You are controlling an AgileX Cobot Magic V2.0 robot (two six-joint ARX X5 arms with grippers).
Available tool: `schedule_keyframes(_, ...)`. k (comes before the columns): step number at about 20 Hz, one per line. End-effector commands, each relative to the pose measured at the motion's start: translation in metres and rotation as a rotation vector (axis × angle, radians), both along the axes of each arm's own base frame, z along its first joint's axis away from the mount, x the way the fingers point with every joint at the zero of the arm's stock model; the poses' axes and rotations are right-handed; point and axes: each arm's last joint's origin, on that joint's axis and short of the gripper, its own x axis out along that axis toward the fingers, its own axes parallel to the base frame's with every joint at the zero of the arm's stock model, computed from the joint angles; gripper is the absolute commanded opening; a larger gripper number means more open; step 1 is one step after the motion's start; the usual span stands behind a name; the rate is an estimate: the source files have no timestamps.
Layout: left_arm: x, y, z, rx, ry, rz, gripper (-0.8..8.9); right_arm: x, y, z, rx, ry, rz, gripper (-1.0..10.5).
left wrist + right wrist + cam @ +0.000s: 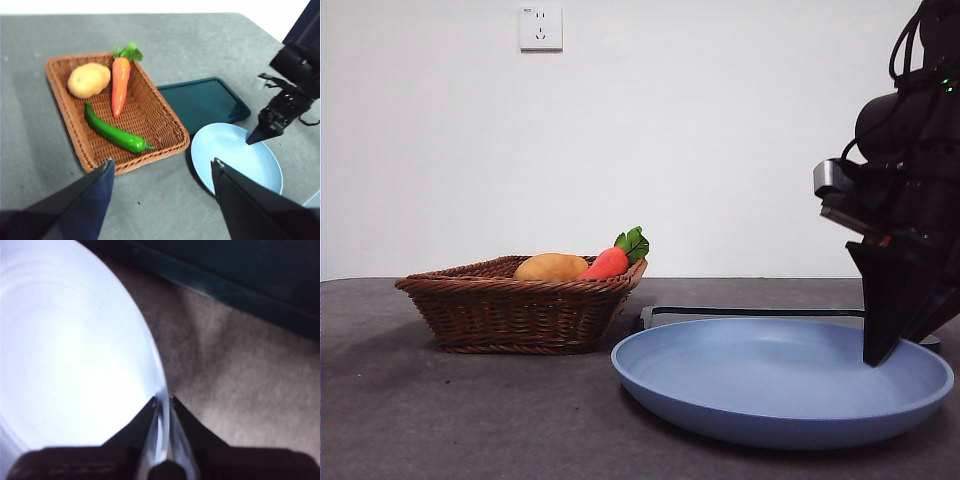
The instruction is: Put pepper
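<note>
pepper (114, 132) lies flat in the basket (165, 112), beside the carrot (119, 85); looks light, glossy, likely slippery, so pinch mid-body across its width. right gripper (163, 401) is clamped on the blue plate (220, 145) rim. left gripper (162, 167) hovers spread wide, near the basket.

The right gripper (880, 355) enters at the right edge of the front view, its dark arm bulky in the upper right corner, the jaws tapering down to a single black tip. In its own wrist view the jaws are pinched nearly together on a thin pale rim — only a sliver between them. The left gripper (162, 167) hangs high, jaws spread wide apart, holding nothing.
</note>
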Motion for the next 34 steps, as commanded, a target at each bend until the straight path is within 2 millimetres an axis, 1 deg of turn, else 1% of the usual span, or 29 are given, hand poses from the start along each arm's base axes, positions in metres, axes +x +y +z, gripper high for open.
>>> schedule_keyframes(1,0.013,-0.004,0.001,-0.024,0.041,-0.011,3.37,-0.004,-0.002,0.019,-0.003,-0.06,-0.008,0.1)
schedule_keyframes(4,0.038,-0.015,-0.003,-0.002,0.099,-0.012,3.37,-0.018,-0.009,0.057,0.031,-0.189,-0.048,0.1)
schedule_keyframes(7,0.067,-0.033,-0.004,0.017,0.155,0.025,3.37,-0.041,-0.024,0.099,0.064,-0.336,-0.102,0.1)
schedule_keyframes(10,0.103,-0.059,-0.012,0.071,0.238,0.063,3.37,-0.065,-0.04,0.129,0.033,-0.48,-0.169,0.1)
schedule_keyframes(13,0.142,-0.084,-0.028,0.138,0.333,0.101,3.37,-0.089,-0.052,0.151,0.027,-0.586,-0.219,0.1)
schedule_keyframes(17,0.188,-0.11,-0.058,0.182,0.465,0.166,3.37,-0.11,-0.055,0.166,0.046,-0.661,-0.226,0.1)
schedule_keyframes(19,0.204,-0.116,-0.072,0.186,0.516,0.219,3.37,-0.116,-0.055,0.169,0.05,-0.681,-0.226,0.1)
schedule_keyframes(21,0.214,-0.121,-0.084,0.197,0.549,0.258,3.37,-0.118,-0.056,0.17,0.051,-0.685,-0.226,0.1)
schedule_keyframes(23,0.222,-0.125,-0.096,0.214,0.565,0.277,3.37,-0.119,-0.056,0.17,0.052,-0.684,-0.225,0.1)
schedule_keyframes(26,0.231,-0.128,-0.108,0.202,0.569,0.303,3.37,-0.119,-0.055,0.17,0.081,-0.677,-0.209,0.1)
schedule_keyframes(28,0.233,-0.128,-0.112,0.216,0.569,0.317,3.37,-0.119,-0.054,0.17,0.112,-0.671,-0.191,0.1)
schedule_keyframes(34,0.24,-0.131,-0.132,0.238,0.598,0.334,3.37,-0.119,-0.054,0.17,0.114,-0.671,-0.19,0.1)
